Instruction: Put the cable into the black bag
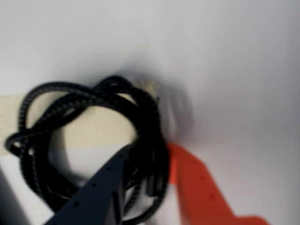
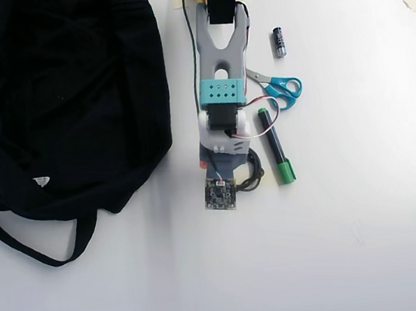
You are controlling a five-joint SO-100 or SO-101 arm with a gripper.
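Cable: I see the coiled black braided cable (image 1: 89, 140) lying on the white counter (image 1: 234, 70) in the wrist view, partly over a strip of beige tape (image 1: 98, 129). In the overhead view only a small loop of it (image 2: 254, 171) shows beside the arm's wrist.
Fingers: I have the gripper (image 1: 150, 187) down at the coil. The dark blue finger (image 1: 101, 192) sits inside the loops and the orange finger (image 1: 197, 187) is just outside them on the right, with strands between the 2. They are nearly closed; I cannot tell whether they press the cable.
Bag: the black cloth bag (image 2: 64, 97) lies left of the arm in the overhead view, well apart from the cable, its strap trailing toward the lower left.
Arm: the grey and teal arm (image 2: 222, 85) reaches down the picture from the top edge.
Other items: blue-handled scissors (image 2: 279, 87), a green and black marker (image 2: 275, 146) and 1 small battery (image 2: 279, 41) lie right of the arm.
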